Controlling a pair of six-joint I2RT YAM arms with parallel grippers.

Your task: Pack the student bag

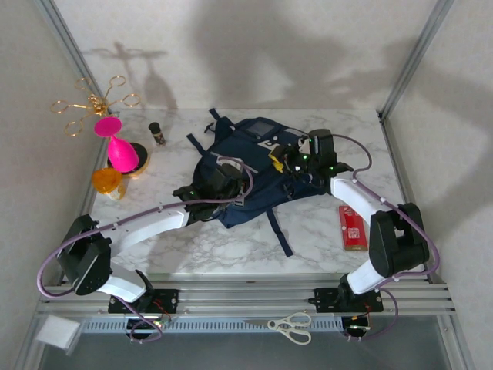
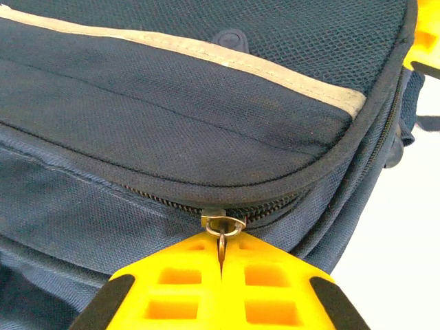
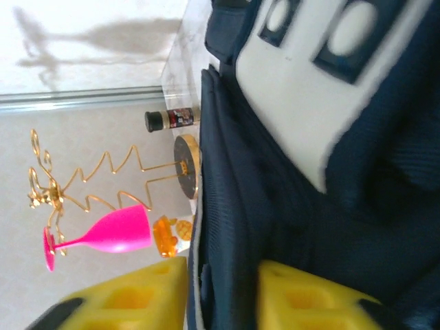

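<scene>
Low over student bag, left fingers clenched on zipper pull, right fingers parted, seemingly astride it

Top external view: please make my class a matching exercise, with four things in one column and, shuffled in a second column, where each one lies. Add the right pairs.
Things
1. student bag
2. pink goblet
3. red packet
4. scissors

Places
A. on the metal rail at the near edge
B. middle of the table
C. far left of the table
D. on the table, right of the bag

Pairs: 1-B, 2-C, 3-D, 4-A
</scene>
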